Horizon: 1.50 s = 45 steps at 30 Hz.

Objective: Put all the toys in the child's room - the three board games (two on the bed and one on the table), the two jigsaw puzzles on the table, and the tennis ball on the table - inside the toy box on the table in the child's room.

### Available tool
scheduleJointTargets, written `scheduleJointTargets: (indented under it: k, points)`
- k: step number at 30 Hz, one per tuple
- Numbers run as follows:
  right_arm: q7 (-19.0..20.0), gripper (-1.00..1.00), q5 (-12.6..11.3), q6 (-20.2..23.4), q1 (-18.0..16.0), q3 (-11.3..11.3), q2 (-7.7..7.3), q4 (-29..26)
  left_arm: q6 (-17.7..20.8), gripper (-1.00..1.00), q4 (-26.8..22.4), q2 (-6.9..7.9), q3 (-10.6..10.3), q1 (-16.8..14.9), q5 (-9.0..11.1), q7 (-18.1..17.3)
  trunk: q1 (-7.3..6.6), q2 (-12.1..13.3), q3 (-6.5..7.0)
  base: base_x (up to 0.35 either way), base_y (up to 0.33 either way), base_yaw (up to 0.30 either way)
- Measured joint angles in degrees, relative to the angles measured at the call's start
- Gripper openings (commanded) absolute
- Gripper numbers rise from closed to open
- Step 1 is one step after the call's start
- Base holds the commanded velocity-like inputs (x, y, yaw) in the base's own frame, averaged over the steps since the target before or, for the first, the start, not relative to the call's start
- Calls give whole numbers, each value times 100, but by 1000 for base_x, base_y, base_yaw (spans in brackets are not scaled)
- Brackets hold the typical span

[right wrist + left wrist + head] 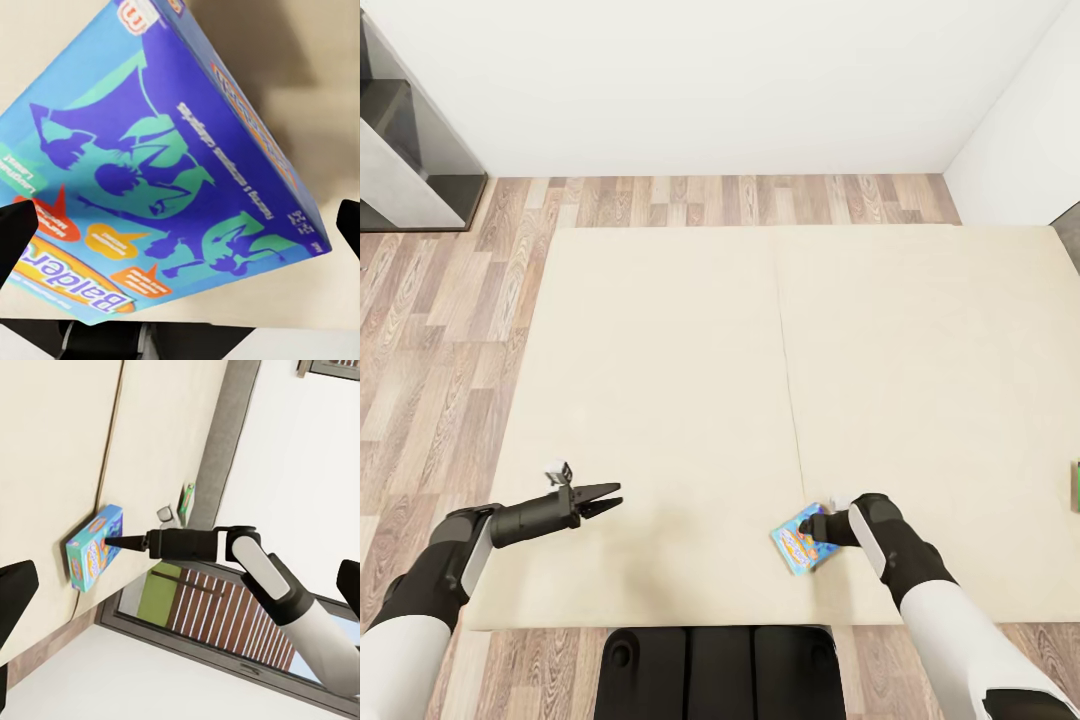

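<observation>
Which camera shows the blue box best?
The right wrist view: the blue box is seen close, printing legible. The head view shows it small on the bed; the left wrist view shows it from afar.

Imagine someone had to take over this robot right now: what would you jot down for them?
Left gripper: open, empty, hovering over the bed.
Right gripper: at the blue board game near the bed's front edge; jaws look open around it, not yet lifted.
Another board game, green, lies at the bed's right edge.
Done: nothing visibly packed. Left: grasp blue box, fetch the green one, carry both to the toy box.
</observation>
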Motion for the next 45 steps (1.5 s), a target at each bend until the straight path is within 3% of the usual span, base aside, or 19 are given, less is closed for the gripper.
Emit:
scheduleJointTargets:
  k: [22, 28, 38, 45]
  points:
    - [163, 100, -18, 7, 1, 0, 90, -2, -3, 100, 0, -16, 0, 0, 0, 0, 0, 0, 0, 0, 0, 0]
    - [287, 100, -8, 7, 1, 23, 187, -3, -3, 100, 0, -15, 0, 0, -1, 0, 0, 0, 0, 0, 0, 0]
    - [317, 100, -10, -5, 0, 93, 220, -4, -3, 100, 0, -15, 0, 0, 0, 0, 0, 0, 0, 0, 0, 0]
    - [344, 100, -6, -9, 1, 95, 363, -3, -3, 100, 0, -15, 0, 0, 0, 0, 0, 0, 0, 0, 0, 0]
